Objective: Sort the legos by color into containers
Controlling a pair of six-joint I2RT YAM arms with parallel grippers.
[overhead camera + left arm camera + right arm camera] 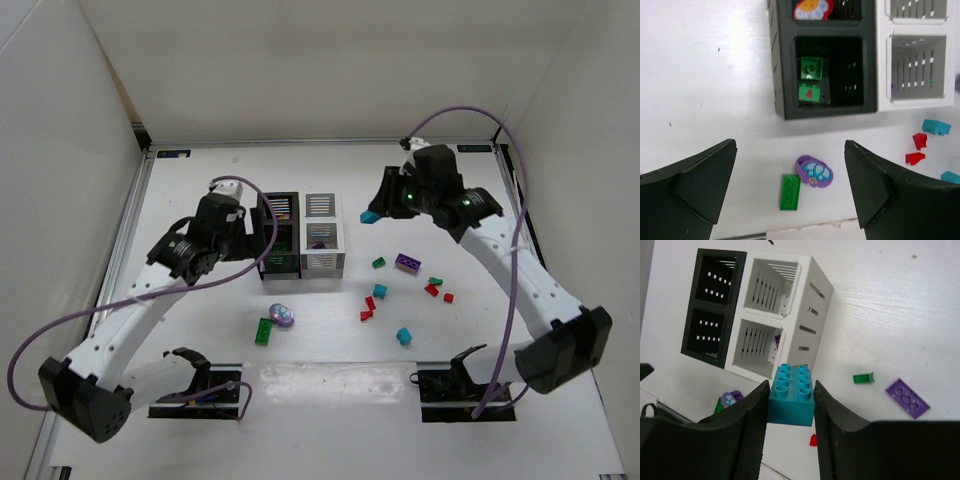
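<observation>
This is a robotics lab test cell: a flat white tabletop (200, 180) is boxed in by plain white panel walls (330, 70) at 9, 12 and 3 o'clock, with a silver metal frame rail (132, 215) along its edge. A white-and-black jointed robot arm (130, 320) is bolted at 7 o'clock and a matching second arm (520, 270) at 5 o'clock, both trailing purple cables (465, 109).

No words can be read. A green brick (809, 93) in a black bin (785, 75) bears a small red mark, perhaps a 4. A sticker (173, 153) at the far edge of the surface (330, 170) is too small to read.
</observation>
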